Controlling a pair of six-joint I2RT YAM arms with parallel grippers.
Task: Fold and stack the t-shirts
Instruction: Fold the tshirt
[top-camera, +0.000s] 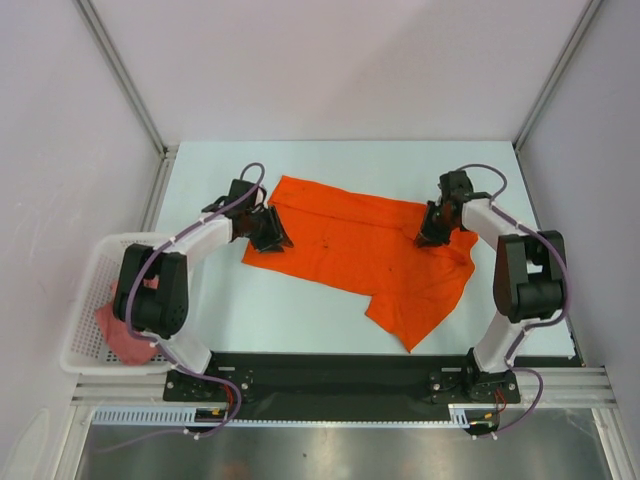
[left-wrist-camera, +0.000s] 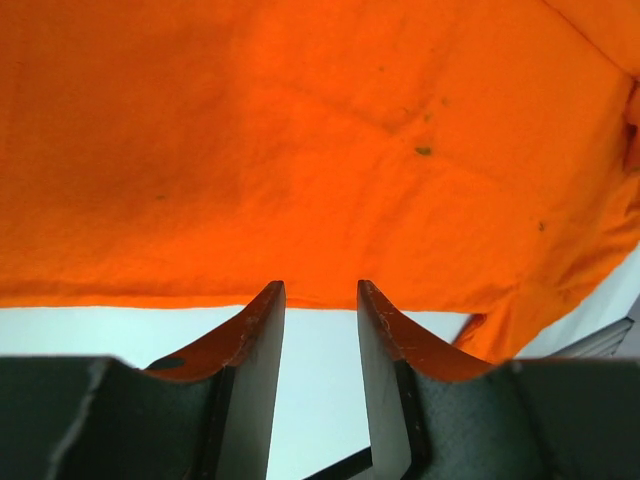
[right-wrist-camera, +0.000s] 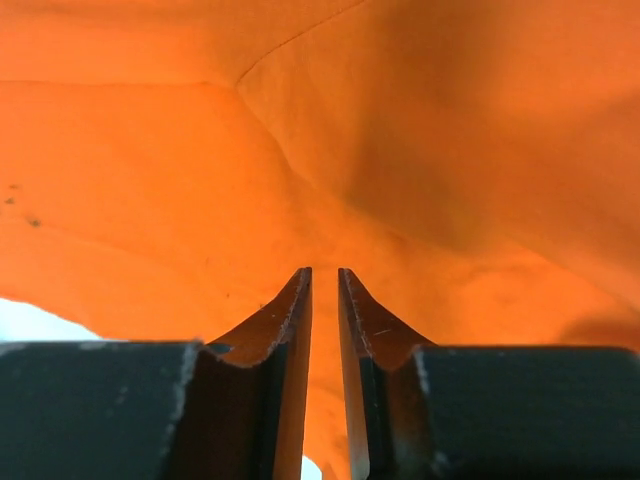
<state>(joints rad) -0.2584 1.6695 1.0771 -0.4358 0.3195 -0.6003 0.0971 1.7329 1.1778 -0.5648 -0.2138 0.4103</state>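
On the table (top-camera: 300, 320), orange t-shirt (top-camera: 350, 250) lies partly folded.
Left pincer (top-camera: 274, 240) slightly open at its edge, right pincer (top-camera: 429, 238) nearly closed, grip unclear; pink t-shirt (top-camera: 125, 338) in basket (top-camera: 85, 290).

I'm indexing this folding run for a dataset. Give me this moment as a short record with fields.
orange t-shirt: spread on the table, far side folded in, near corner rumpled
pink t-shirt: bunched in the basket at the left
left gripper: at the orange shirt's left hem, jaws open
right gripper: over the shirt's right side, jaws almost closed, grip unclear
stack: not begun
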